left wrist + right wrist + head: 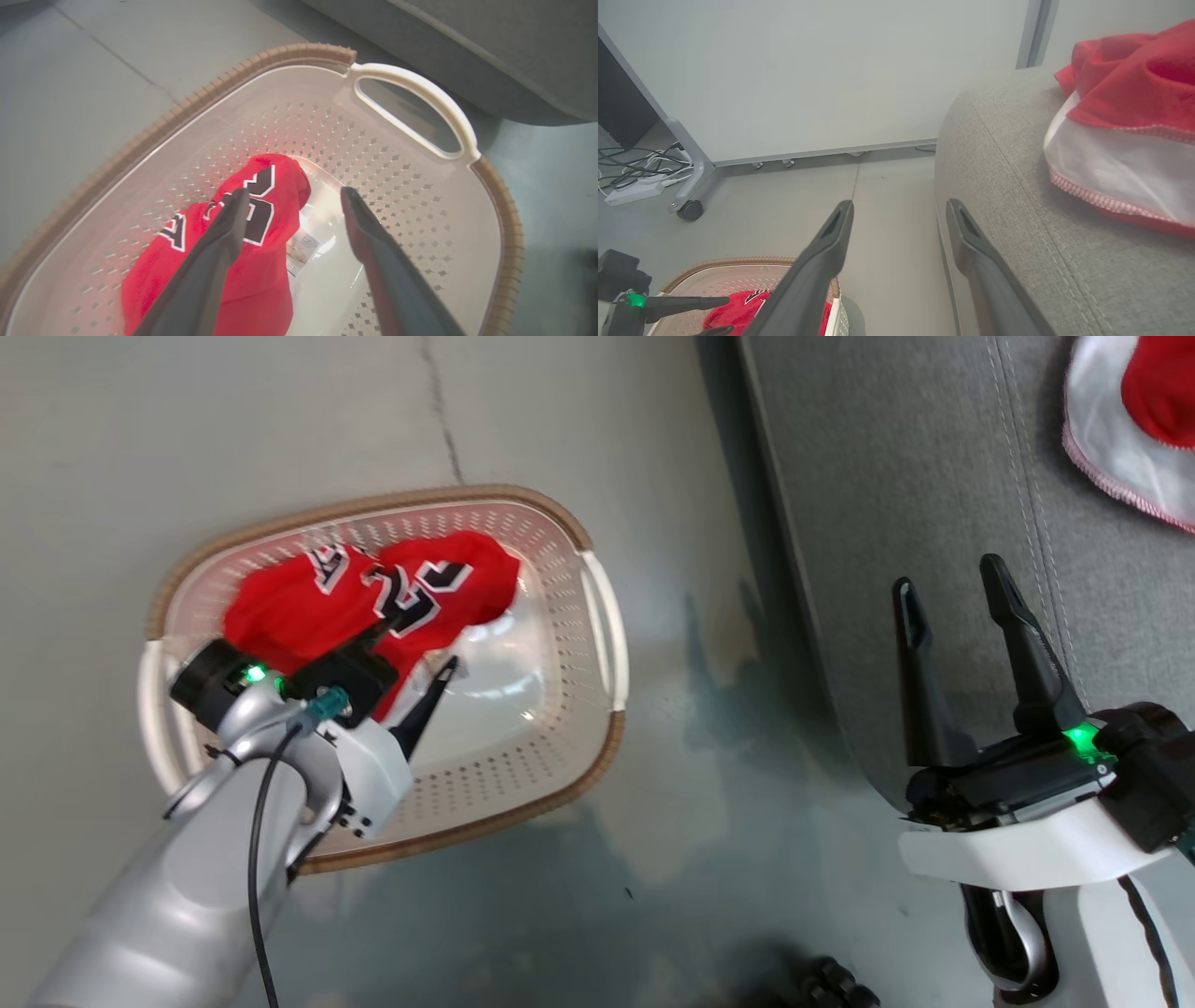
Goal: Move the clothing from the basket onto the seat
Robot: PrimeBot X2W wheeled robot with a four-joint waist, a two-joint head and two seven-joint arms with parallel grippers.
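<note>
The cream basket [602,616] stands on the floor left of the grey seat [915,448]. A red jersey [373,597] with black-and-white numerals lies bunched in the basket's far left part. My left gripper [420,649] is down inside the basket, open, its fingers straddling the jersey's edge without closing on it. In the left wrist view the jersey [275,219] lies under the left finger of that gripper [294,191], beside a label [302,247]. A red garment with a white band [1111,448] lies on the seat. My right gripper [945,574] hovers open and empty over the seat's front edge.
Bare grey floor with a crack [443,411] runs between basket and seat. In the right wrist view, a wheeled grey stand leg [689,210] and cables with a white power strip [630,191] sit by the far wall.
</note>
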